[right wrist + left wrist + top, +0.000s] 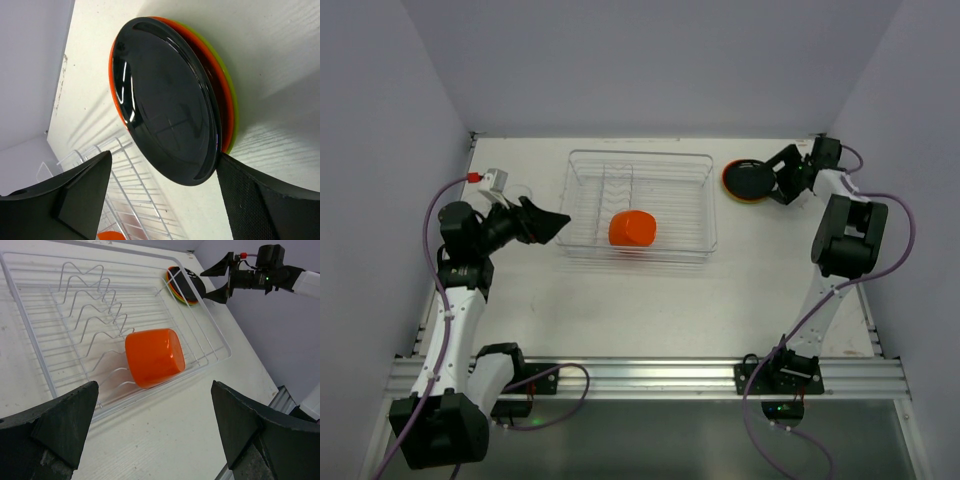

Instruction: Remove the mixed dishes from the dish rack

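1. Top view: the dish rack is being shown at mid-table with only the orange cup inside it. The stack of plates is being seen outside the rack, on the table, just beside the rack's far right corner. The left gripper is being held with its fingers spread near the rack's left wall. The right gripper is being held spread at the stack's right edge, pinching nothing. No glass cups are being made out with any certainty.

2. Left wrist view: the cup is being shown on its side on the rack's floor wires, near the front wall and between the two parted black fingers of this arm. The ribbed plate slots are being seen bare.

3. Right wrist view: the black plate is being shown on top of the orange plate and the lime green plate, framed by the parted fingers. Whether the fingers touch the stack cannot be told.

4. Progress, as judged: the plates are being counted as unloaded, and the cup is being counted as left to lift out.
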